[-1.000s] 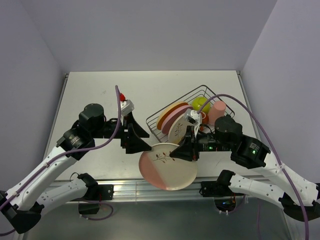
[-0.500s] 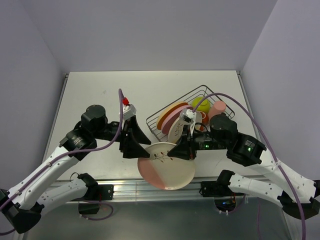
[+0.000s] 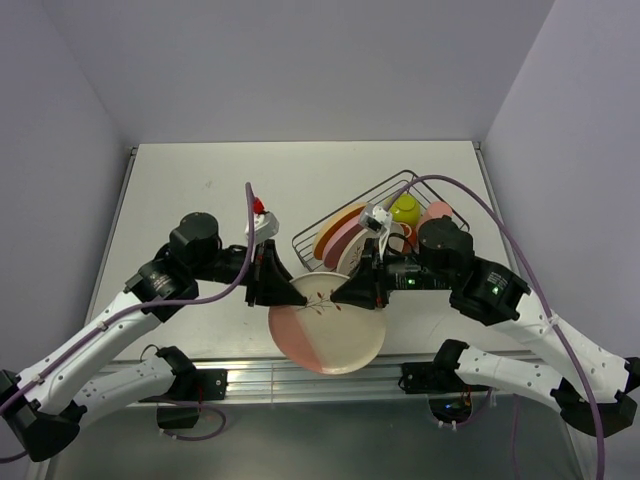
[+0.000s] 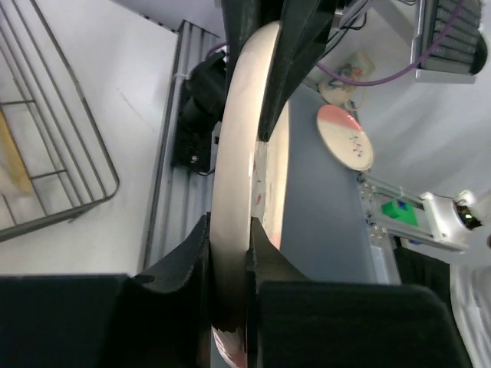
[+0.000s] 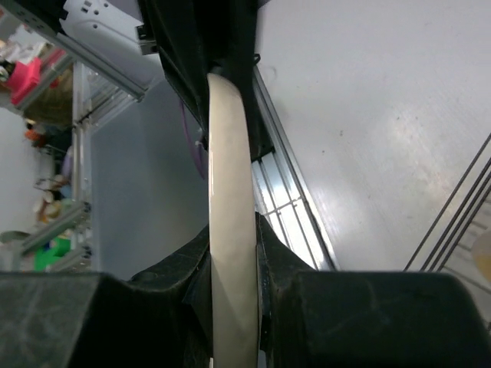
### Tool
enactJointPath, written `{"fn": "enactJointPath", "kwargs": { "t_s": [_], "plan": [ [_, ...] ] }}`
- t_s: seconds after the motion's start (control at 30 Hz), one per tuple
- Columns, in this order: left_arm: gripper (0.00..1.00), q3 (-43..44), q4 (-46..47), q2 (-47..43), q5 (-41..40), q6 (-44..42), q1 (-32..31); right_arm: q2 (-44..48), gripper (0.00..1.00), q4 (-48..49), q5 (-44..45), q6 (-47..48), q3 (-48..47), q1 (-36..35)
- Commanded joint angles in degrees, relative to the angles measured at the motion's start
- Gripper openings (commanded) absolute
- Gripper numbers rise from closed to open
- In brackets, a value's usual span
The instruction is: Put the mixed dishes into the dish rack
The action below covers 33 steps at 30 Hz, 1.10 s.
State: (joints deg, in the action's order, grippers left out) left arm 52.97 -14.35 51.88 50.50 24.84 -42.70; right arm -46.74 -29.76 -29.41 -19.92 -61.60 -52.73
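- Looking down from above, we see the twig-patterned plate (image 3: 325, 325) held between both arms at the near edge of the table (image 3: 200, 190), face up towards the overhead camera.
- Its cream half with the twig sprig lies to the right and its pink half to the left. The pink half overlaps the metal rail (image 3: 250, 378) along the table front.
- On the left wrist camera the left gripper (image 4: 229, 239) is pinched onto the plate's rim. Its two black fingers (image 4: 184, 268) press the edge from either side with no gap showing.
- Over to the right wrist view, and the right gripper (image 5: 232, 230) is clamped on the opposite rim the same way, narrowly parted and tight on the thin cream edge.
- Each wrist camera catches the plate edge-on, with the other arm's fingers gripping at the top of the picture.
- The black wire dish rack (image 3: 350, 206) sits on the table just beyond the plate, to the far right.
- Already standing on edge in its left part are an orange plate (image 3: 333, 228) and a pink plate (image 3: 341, 241).
- At the rack's far end we spot the lime-green bowl (image 3: 404, 209) and, beside it on the right, a salmon cup (image 3: 440, 210) partly hidden behind the right arm.
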Motion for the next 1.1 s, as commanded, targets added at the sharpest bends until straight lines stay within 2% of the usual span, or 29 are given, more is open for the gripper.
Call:
{"fn": "enactJointPath", "kwargs": {
  "t_s": [0.0, 0.03, 0.13, 0.37, 0.4, 0.47, 0.5, 0.6, 0.67, 0.7, 0.8, 0.93, 1.07],
  "plan": [
    [0.05, -0.2, 3.5, -0.5, -1.7, 0.1, -0.4, 0.1, 0.0, 9.3, -2.8, -1.9, -4.0, 0.7],
    [0.0, -0.2, 3.5, -0.6, -1.8, 0.4, -0.4, 0.0, 0.0, 9.5, -2.9, -2.0, -3.8, 0.9],
    [0.0, -1.1, 5.0, -1.8, -1.8, 0.7, -0.7, -0.1, 0.0, 10.2, -3.4, -2.3, -3.1, 1.2],
    [0.0, -4.6, 10.0, -9.7, -7.5, 2.5, -0.9, 0.1, 0.0, 8.2, -0.5, -2.0, -2.9, 3.0],
    [0.0, -4.1, 8.7, -9.4, -9.5, 2.4, -0.9, -0.1, 0.03, 7.0, 0.5, -1.7, -3.2, 3.7],
    [0.0, -2.8, 7.1, -8.2, -12.4, 2.4, -0.9, -0.1, 0.17, 5.7, 1.5, -1.3, -4.0, 4.2],
    [0.0, -2.4, 6.4, -7.8, -15.3, 2.6, -0.9, 0.0, 0.38, 4.9, 1.6, -1.1, -4.1, 4.3],
    [0.0, -2.3, 6.3, -6.4, -17.2, 3.3, -0.9, 0.5, 0.66, 2.4, 3.9, -0.1, -5.3, 4.7],
    [0.0, -2.9, 7.9, -6.4, -17.7, 4.0, -0.9, 0.8, 0.78, 0.3, 8.2, 0.5, -6.3, 4.7],
    [0.0, -2.9, 8.3, -6.5, -18.1, 4.1, -0.9, 0.9, 0.88, -2.0, 9.9, 1.4, -6.7, 4.7],
    [0.0, -2.3, 8.8, -6.1, -19.2, 4.3, -0.9, 1.1, 0.92, -7.7, 17.6, 2.7, -7.9, 4.7],
    [0.0, 1.3, 9.0, -4.7, -21.3, 4.9, -1.0, 3.8, 0.92, -13.0, 29.6, 1.3, -8.2, 4.8],
    [0.0, 7.4, 7.3, 1.9, -25.3, 3.1, -3.2, 9.0, 0.92, -14.0, 37.9, -2.4, -7.4, 4.7]
  ]
}}
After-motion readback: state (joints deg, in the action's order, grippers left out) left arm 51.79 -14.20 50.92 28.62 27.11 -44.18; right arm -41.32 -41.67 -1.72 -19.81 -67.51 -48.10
